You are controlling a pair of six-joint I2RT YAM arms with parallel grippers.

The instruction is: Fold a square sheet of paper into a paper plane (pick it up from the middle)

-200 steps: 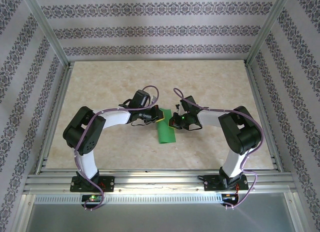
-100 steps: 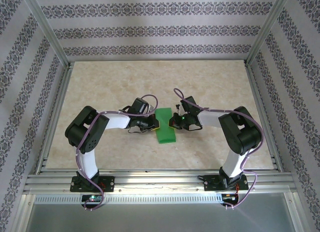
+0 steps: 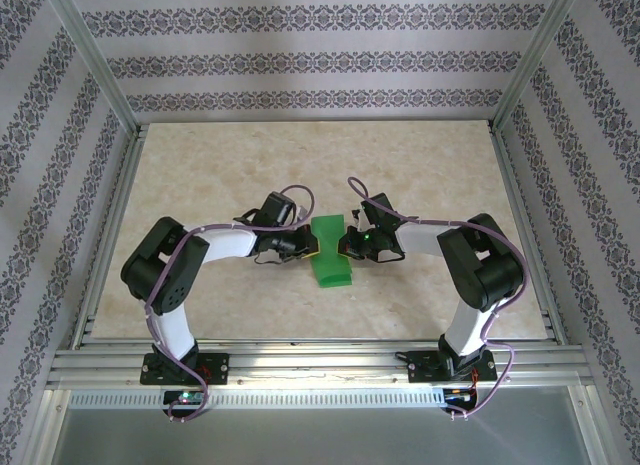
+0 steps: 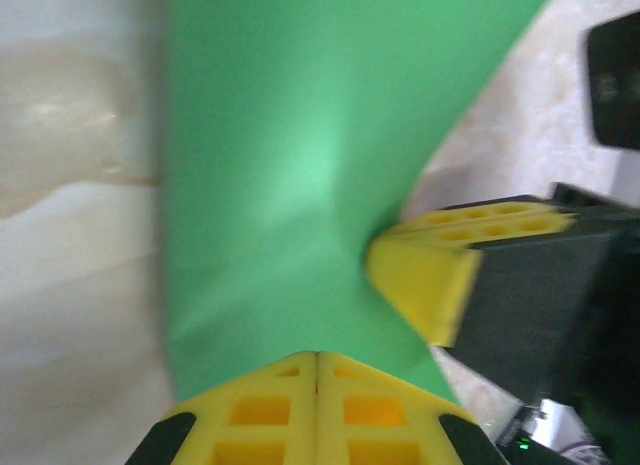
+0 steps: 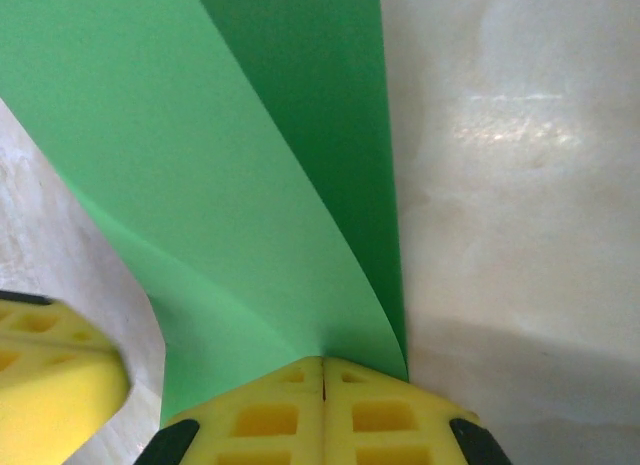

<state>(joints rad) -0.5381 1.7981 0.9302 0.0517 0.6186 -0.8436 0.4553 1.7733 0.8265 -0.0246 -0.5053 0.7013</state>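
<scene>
While both arms reach inward over the desk, the square sheet of paper sits between them at the middle, showing from above as a narrow green strip. The left end effector has its yellow pads pressed together on one side edge of the sheet, and the right end effector is clamped the same way on the opposite edge. In the right wrist view the paper curves, a lighter layer lying over a darker one.

Left fingers are shifting nearer along the left edge of the square sheet of paper. The left elbow is swinging outward.
</scene>
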